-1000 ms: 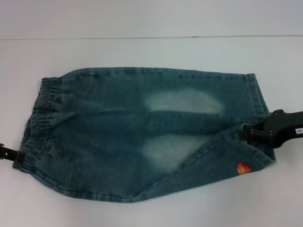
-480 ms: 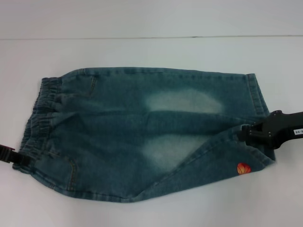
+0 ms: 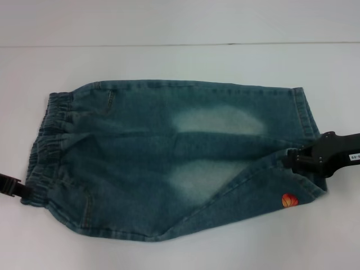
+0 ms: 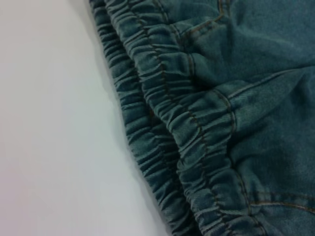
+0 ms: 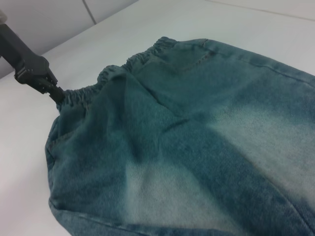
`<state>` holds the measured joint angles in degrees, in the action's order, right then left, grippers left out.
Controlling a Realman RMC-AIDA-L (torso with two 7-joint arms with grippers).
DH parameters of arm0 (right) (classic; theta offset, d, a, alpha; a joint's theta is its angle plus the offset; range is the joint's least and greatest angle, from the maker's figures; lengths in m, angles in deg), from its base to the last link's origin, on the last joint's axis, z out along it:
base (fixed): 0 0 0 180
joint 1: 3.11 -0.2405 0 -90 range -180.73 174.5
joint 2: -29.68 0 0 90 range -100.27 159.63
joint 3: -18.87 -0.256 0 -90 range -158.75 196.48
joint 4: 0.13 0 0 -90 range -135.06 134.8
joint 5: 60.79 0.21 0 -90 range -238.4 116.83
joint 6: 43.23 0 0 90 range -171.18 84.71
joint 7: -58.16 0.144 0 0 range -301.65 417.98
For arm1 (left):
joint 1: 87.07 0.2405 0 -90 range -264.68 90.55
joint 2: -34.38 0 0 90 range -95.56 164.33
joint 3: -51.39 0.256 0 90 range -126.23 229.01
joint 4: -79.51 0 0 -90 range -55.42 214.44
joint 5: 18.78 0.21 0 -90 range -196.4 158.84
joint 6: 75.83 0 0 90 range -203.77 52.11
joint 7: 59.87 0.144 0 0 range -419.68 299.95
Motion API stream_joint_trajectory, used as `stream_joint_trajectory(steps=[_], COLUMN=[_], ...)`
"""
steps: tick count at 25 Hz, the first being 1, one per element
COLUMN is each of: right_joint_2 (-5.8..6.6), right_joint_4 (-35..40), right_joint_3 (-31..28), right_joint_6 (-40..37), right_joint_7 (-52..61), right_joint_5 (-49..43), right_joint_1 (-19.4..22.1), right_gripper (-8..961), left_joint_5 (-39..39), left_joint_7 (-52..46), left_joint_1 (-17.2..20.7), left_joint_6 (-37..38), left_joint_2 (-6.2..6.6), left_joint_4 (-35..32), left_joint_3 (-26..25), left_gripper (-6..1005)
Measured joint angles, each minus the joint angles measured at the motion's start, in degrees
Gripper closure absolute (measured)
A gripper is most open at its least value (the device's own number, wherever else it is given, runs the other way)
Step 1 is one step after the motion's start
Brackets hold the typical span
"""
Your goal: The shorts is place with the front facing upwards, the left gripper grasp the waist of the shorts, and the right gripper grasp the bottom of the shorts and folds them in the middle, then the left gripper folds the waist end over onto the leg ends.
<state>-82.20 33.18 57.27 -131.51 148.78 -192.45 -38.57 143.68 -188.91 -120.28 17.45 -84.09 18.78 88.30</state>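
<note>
Blue denim shorts (image 3: 169,152) lie on the white table (image 3: 180,62), with the elastic waist (image 3: 53,124) on the left and the leg ends on the right. My left gripper (image 3: 25,193) is shut on the waist's near corner; the right wrist view shows the left gripper (image 5: 55,92) pinching the gathered band. My right gripper (image 3: 288,159) is shut on the near leg's hem, which is raised and turned inward. The turned cloth shows an orange patch (image 3: 289,200). The left wrist view shows the waistband (image 4: 162,98) from close up.
The table's far edge (image 3: 180,44) runs across behind the shorts, with a pale wall beyond it. Bare white table surface surrounds the garment on every side.
My left gripper has crept inward and toward the near edge, drawing the waist's near corner in with it. The right gripper and the raised hem have barely moved.
</note>
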Motion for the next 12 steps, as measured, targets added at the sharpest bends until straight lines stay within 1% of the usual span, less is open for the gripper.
stream_joint_trajectory(steps=[2,7,10,12], right_joint_2=[0.00,0.06,0.16,0.18], right_joint_4=[0.00,0.00,-0.09,-0.54], right_joint_3=[-0.02,-1.72,-4.02,-7.13], right_joint_6=[-0.01,-0.03,-0.06,-0.05], right_joint_7=[0.00,-0.03,-0.50,-1.48], right_joint_5=[0.00,2.28,4.41,6.34], right_joint_1=[0.00,0.63,1.20,1.82], right_gripper=[919,919,920,920], left_joint_5=[-0.07,-0.88,-3.81,-5.79], left_joint_7=[-0.01,-0.05,-0.10,-0.18], left_joint_1=[-0.07,-0.39,-0.27,-0.29], left_joint_6=[0.30,0.83,0.84,0.94], left_joint_2=[0.00,0.03,0.11,0.52], left_joint_4=[0.00,-1.52,-3.44,-3.86], left_joint_3=[0.00,-0.49,-0.82,-1.64], left_gripper=[889,982,978,976])
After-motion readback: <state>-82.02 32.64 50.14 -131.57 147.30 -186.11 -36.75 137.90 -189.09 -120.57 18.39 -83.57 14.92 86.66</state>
